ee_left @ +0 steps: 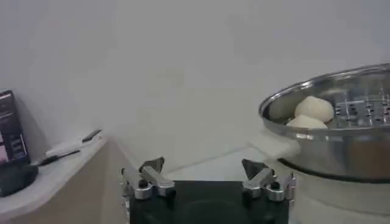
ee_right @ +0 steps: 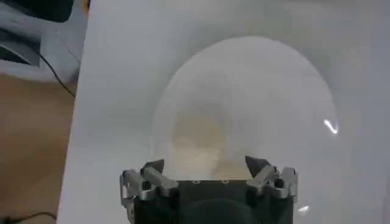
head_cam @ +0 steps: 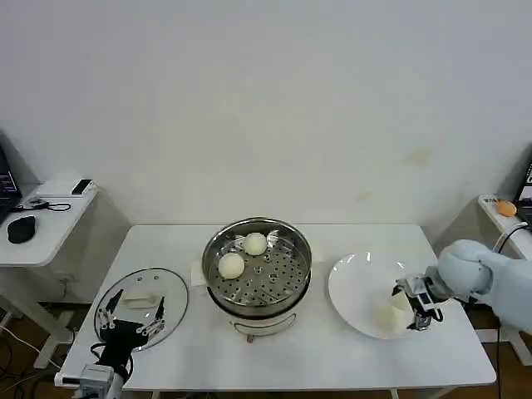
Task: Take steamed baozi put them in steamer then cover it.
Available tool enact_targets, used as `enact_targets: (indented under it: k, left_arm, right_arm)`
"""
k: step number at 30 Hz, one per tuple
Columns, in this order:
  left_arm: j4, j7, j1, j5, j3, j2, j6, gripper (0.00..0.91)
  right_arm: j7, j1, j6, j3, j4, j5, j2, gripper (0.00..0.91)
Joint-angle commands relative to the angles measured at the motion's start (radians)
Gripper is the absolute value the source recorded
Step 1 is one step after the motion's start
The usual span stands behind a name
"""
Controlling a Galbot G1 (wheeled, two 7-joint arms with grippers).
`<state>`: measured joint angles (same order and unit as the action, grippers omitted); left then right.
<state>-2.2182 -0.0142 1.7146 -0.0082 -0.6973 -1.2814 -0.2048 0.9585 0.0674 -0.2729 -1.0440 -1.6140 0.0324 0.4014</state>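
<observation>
Reaching over the white plate (head_cam: 353,287), right hand (head_cam: 413,313) spread open around a baozi (head_cam: 387,316) with nothing gripped yet, off-center closing could roll it away; steamer (head_cam: 258,268) well aside, left hand (head_cam: 129,319) open above the cover (head_cam: 141,299).

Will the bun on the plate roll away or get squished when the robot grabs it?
The bun looks round and smooth, so a nudge could roll it across the slick white plate. It looks soft and puffy, so it probably dents if squeezed hard. The right gripper, open beside it, is likely enough because it's small and probably light.
</observation>
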Motion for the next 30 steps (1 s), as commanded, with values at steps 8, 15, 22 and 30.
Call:
enact_targets:
  k: [8, 15, 22, 30]
  left_arm:
    - [0.009, 0.000, 0.002, -0.001, -0.011, -0.006, 0.000, 0.907]
    - [0.010, 0.000, 0.002, -0.001, -0.011, -0.009, 0.001, 0.907]
    - [0.011, 0.000, 0.002, 0.000, -0.008, -0.010, 0.002, 0.907]
    - [0.005, 0.000, 0.001, 0.000, -0.005, -0.010, 0.001, 0.907]
  right_arm:
    - [-0.004, -0.117, -0.012, 0.081, 0.100, 0.028, 0.078, 0.907]
    - [-0.002, -0.132, -0.023, 0.094, 0.112, 0.031, 0.098, 0.877]
    - [-0.001, -0.126, -0.043, 0.095, 0.114, 0.018, 0.096, 0.766]
    - [0.001, -0.113, -0.059, 0.092, 0.115, 0.006, 0.100, 0.695]
